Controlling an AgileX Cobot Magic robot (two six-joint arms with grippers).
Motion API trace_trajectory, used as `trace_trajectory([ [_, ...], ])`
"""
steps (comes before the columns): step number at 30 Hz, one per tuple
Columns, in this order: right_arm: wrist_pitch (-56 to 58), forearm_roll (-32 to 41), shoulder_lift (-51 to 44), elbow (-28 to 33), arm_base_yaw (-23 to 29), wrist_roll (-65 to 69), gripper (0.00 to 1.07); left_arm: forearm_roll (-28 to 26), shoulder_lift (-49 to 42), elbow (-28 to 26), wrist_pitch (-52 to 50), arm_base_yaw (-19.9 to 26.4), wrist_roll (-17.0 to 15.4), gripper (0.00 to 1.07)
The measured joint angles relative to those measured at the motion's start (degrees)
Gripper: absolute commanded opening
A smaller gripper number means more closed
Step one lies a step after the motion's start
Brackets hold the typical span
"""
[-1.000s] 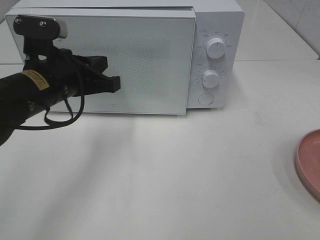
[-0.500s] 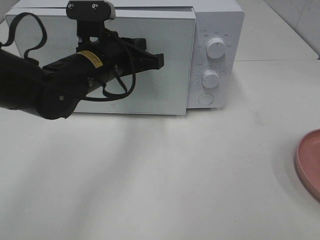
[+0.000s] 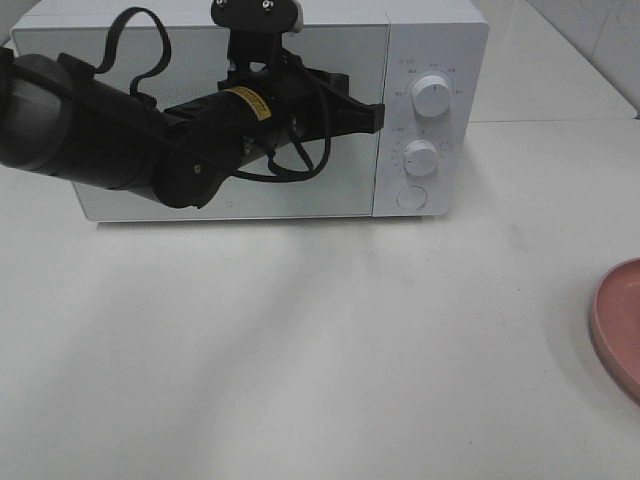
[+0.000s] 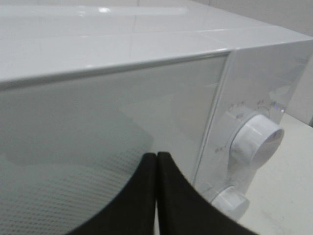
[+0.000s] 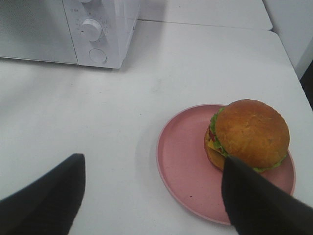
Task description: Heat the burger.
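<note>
While the left end effector (image 4: pixel 156 196) (fingers together) fronts the microwave (image 3: pixel 430 60), the right end effector (image 5: pixel 154 196) gapes over the white bench (image 5: pixel 122 107) near the burger (image 5: pixel 249 134).

Burger (image 5: pixel 249 134), glossy brown bun (lettuce frill showing), upright, on pink plate (image 5: pixel 183 161), off-centre

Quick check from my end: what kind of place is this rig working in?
Probably a kitchen-style mock-up: a white microwave with two dials stands on a white table, and a burger sits on a pink plate nearby.
</note>
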Motion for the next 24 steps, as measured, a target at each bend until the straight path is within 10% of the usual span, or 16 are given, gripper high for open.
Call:
trace_trajectory([
  [13,0.0,0.0,0.0,0.0,0.0,0.0,0.76,-1.9,-1.0,-2.0,5.6,-0.9,1.9,0.00],
  [24,0.0,0.0,0.0,0.0,0.0,0.0,0.76,-1.5,-11.3,10.0,12.9,-5.2,1.9,0.08],
])
